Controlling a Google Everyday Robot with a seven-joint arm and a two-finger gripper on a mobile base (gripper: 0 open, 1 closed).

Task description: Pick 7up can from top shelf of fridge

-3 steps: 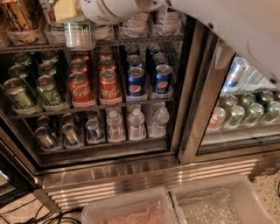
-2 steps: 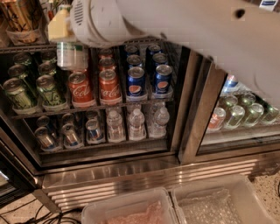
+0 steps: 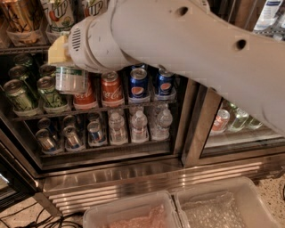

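Note:
My gripper sits at the upper left, at the end of the big white arm that crosses the view. One yellow finger pad shows. The gripper is shut on a 7up can, a pale can with a green band, and holds it in front of the middle rack of the fridge. Other 7up cans stand in clear trays on the top shelf above and behind the gripper. The gripper's other finger is hidden behind the wrist.
Behind and beside the held can stand red Coca-Cola cans, blue Pepsi cans and dark-green cans. Water bottles fill the right half of the lower rack. A second glass door is at the right. Two plastic bins lie on the floor in front.
The gripper and the can in it have come down from the top shelf level to in front of the middle rack. The arm now covers more of the view.

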